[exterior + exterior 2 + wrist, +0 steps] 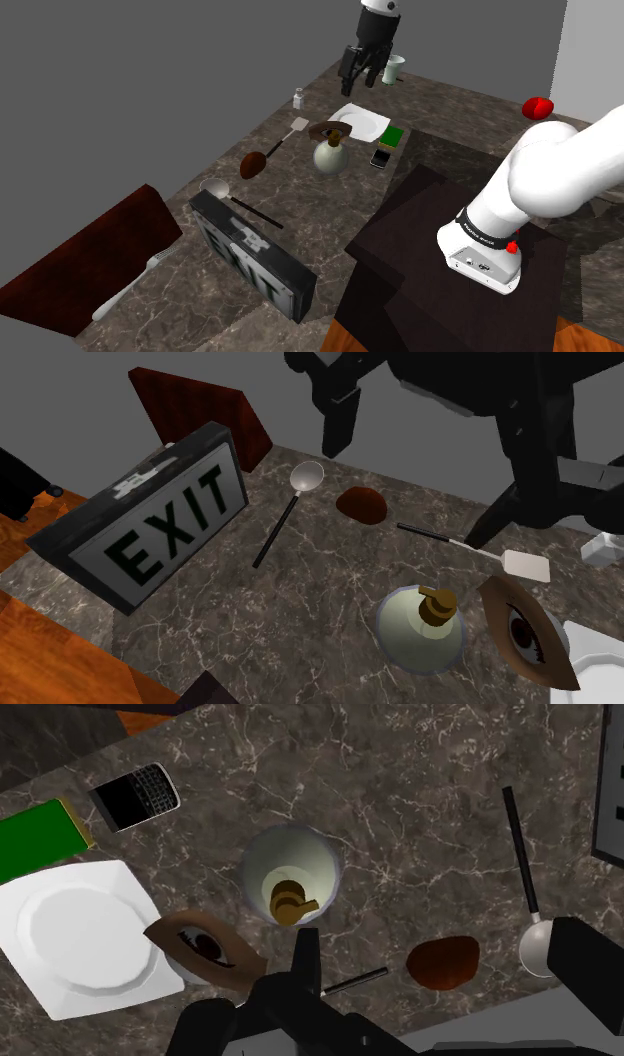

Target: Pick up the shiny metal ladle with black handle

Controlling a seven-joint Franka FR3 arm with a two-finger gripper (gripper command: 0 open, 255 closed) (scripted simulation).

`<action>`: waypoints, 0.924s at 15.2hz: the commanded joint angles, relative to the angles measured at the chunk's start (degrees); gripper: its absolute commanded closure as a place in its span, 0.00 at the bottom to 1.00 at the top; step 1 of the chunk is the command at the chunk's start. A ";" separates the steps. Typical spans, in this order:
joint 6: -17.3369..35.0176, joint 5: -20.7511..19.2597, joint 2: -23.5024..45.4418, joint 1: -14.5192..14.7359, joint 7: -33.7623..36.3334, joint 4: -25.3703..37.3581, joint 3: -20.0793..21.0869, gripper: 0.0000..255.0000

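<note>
The gripper (363,72) is held high above the far end of the marble counter (180,300), its fingers spread apart and nothing grasped. This stance is judged to suit travel over the clutter rather than any grasp yet. The ladle (285,517) is laid flat on the counter just beside the EXIT sign (150,537), with its shiny bowl turned upward near the sign's end and its thin black handle slanted away from it. It is well apart from the gripper, and a pump bottle (331,155) and a brown rounded object (253,165) are found in between. Because the handle is low and slim, a descent with the fingers set across it is probably called for.
</note>
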 commanded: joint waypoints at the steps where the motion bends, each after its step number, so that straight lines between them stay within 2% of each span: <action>1: 2.57 -0.13 3.34 0.58 0.85 0.32 1.54 0.00; 8: 9.95 -2.62 17.47 2.06 4.72 5.09 6.58 0.00; 14: 14.21 -7.37 30.51 3.63 9.22 11.57 9.79 0.00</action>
